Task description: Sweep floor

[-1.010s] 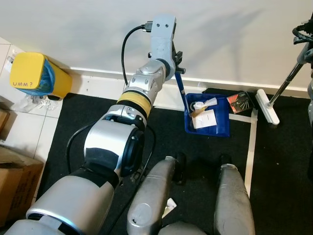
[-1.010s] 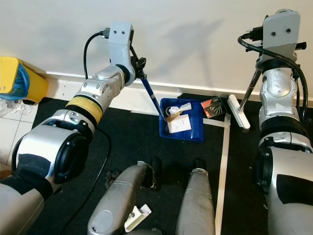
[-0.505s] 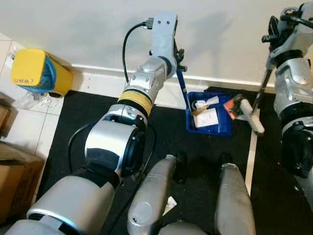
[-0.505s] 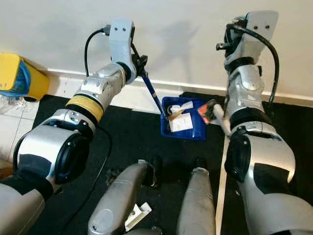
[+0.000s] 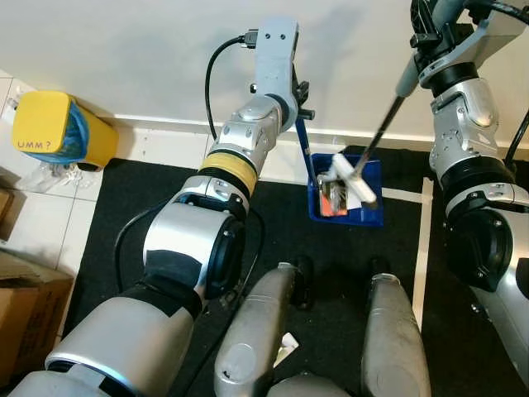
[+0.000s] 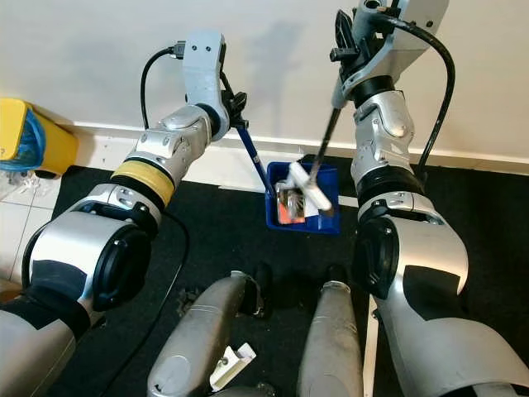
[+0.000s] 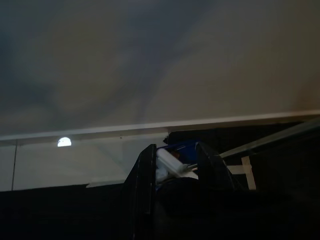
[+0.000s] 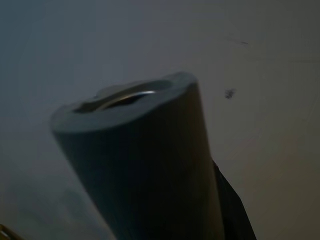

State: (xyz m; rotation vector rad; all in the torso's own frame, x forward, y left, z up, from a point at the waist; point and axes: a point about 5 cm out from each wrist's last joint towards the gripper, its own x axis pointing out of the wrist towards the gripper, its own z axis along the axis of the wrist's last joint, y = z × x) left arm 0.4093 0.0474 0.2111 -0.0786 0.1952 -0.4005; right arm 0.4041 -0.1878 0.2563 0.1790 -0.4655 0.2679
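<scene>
Blue plastic, the dustpan (image 5: 347, 194) sits on the black floor mat (image 5: 124, 215) close against the white skirting board (image 5: 165, 136), just ahead of the robot's legs, with scraps of paper and a reddish wrapper (image 5: 333, 201) lying in it. Its thin blue handle (image 5: 303, 149) rises steeply from the pan's left wall up to the left gripper (image 5: 299, 103), which is closed around the handle's top and holds the pan steady.

The broom's white head (image 5: 351, 178) lies over the pan, touching or just above the rubbish; which of the two cannot be told. From it the dark pole (image 5: 380, 124) slants upward and to the robot's right, so the broom's long axis crosses above the pan and ends at the grey grip (image 5: 407, 74) in the right gripper (image 5: 426, 33), which is clamped on that grip, high near the wall.

The head already stands inside the pan's opening, so my judgement is that the next stroke calls for the right arm to draw along the pole's line while the left keeps the pan still. A yellow bin (image 5: 58, 132) stands well apart to the left.
</scene>
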